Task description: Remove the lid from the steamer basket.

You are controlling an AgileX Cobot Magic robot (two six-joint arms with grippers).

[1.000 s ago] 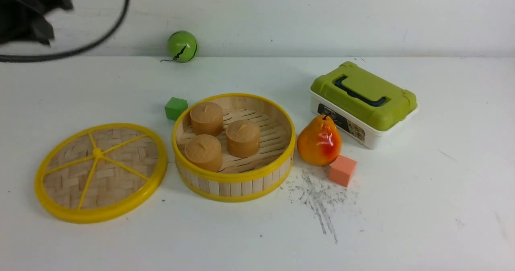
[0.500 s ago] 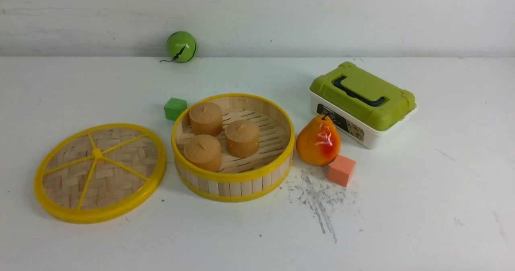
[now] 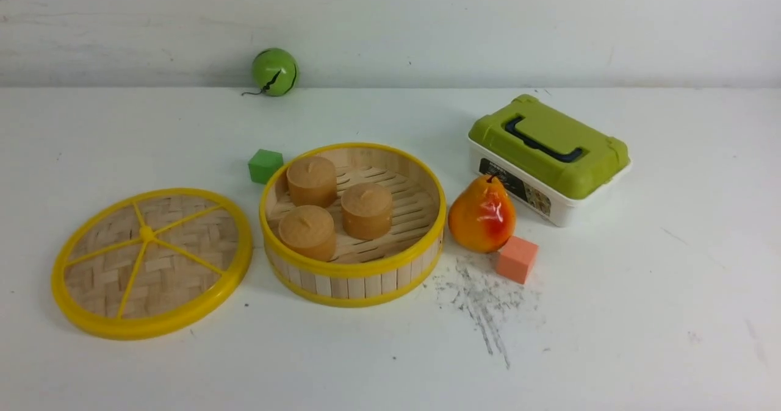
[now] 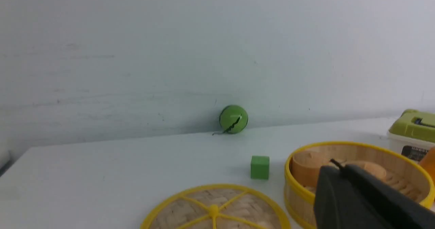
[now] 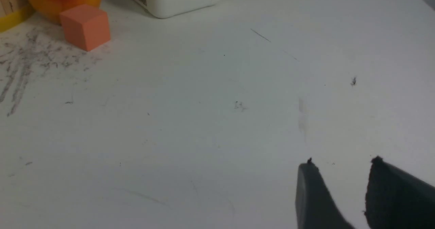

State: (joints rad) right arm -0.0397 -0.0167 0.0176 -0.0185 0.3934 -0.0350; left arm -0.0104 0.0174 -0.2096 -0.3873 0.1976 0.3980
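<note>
- Woven bamboo lid with thick yellow rim and spokes [image 3: 151,263] lies flat on the white table [image 3: 640,313], just left of the round slat-walled steamer basket [image 3: 354,277], a narrow gap between them; the basket stands uncovered, three brown cylinders [image 3: 366,210] inside
- left gripper [image 4: 343,181] shows as one dark finger; how wide it gapes I cannot tell; no object shows at it
- right gripper [image 5: 342,162] is parted and empty over bare table
- likely risk: a low left-arm sweep clips the lid's rim and shoves it into the basket
</note>
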